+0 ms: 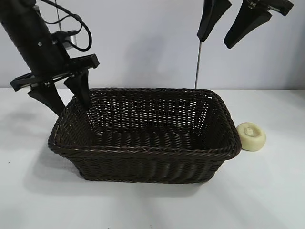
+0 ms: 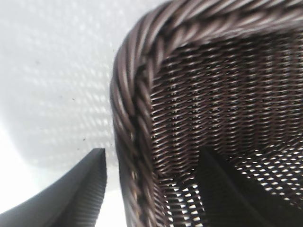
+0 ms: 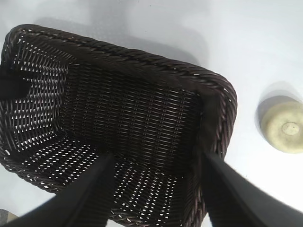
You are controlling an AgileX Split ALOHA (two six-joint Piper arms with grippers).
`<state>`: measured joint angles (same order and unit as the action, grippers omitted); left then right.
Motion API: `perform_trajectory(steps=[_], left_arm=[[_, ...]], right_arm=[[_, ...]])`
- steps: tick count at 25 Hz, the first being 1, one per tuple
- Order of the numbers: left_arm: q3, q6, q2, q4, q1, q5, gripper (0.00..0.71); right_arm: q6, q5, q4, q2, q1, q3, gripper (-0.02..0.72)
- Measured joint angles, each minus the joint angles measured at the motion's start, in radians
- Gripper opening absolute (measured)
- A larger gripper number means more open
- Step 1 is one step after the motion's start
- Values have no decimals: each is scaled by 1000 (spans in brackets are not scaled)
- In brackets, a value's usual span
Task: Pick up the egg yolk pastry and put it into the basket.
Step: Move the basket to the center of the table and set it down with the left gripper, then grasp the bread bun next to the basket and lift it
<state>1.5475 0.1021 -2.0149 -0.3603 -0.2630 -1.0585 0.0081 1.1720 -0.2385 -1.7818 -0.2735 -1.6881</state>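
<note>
The dark woven basket (image 1: 143, 151) stands mid-table, nothing inside it. The pale-yellow egg yolk pastry (image 1: 251, 136) lies on the table just outside the basket's right end, also seen in the right wrist view (image 3: 284, 125). My left gripper (image 1: 72, 107) is open at the basket's back left corner. It straddles the braided rim (image 2: 135, 118), one finger (image 2: 80, 194) outside and the other inside, with a gap to the wicker. My right gripper (image 1: 214, 42) hangs open high above the basket's right half (image 3: 158, 156), holding nothing.
The white table (image 1: 267, 191) stretches in front of the basket and to both sides. A thin vertical rod (image 1: 197, 67) stands behind the basket's right back corner against the pale wall.
</note>
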Motion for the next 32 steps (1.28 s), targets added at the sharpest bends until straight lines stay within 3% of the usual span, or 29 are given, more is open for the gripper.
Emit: perform_trajectory(steps=[10,22,32], left_arm=[[0,-10,204,46,2,-40,424],[-24,-10,340,-185,2,-93,424],[-144,0,341,-272,1,3,424]], right_arm=[[0,0,-2,0,0,0,403],[0,0,-4,0,0,0,403],[0,-22,-6,0,0,0,403]])
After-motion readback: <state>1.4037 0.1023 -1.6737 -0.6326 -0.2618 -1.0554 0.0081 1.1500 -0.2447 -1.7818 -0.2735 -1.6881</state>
